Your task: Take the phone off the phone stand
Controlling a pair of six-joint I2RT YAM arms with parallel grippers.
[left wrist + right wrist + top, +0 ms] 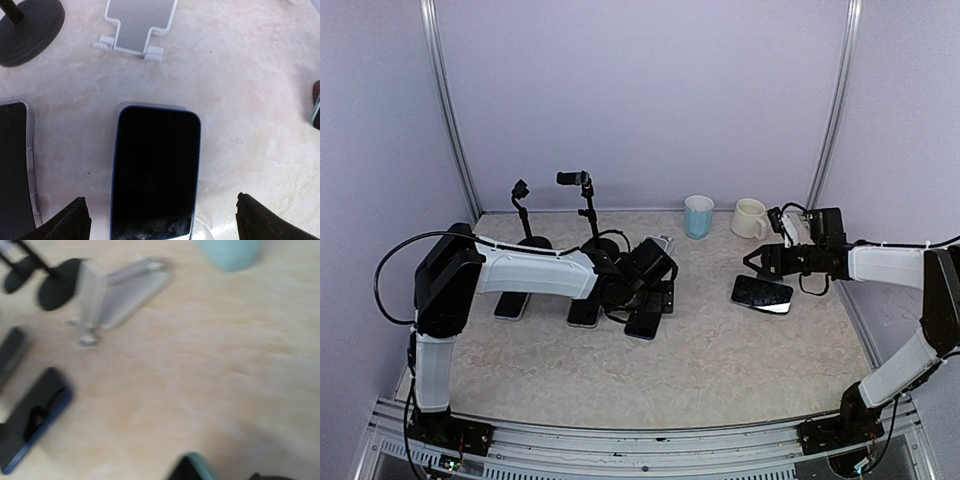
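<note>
Blue-edged black phone [155,175] lies flat on the marbled table [250,100], white plastic phone stand [137,25] empty at twelve o'clock. Left gripper [161,212] gapes wide, holding nothing; right gripper [752,263] parted, empty too. Removal looks finished: next, lift straight clear.

My marbled table [720,350] carries a blue cup [698,216] at twelve o'clock and a cream mug [750,218] at one, both by the back wall. A dark phone [762,293] lies flat at three. Two black stands [590,215] sit at eleven. Through the left wrist I see a blue-edged phone [155,175] lying flat, a white stand [140,25] at its twelve, a clear-cased phone [15,165] at its nine
</note>
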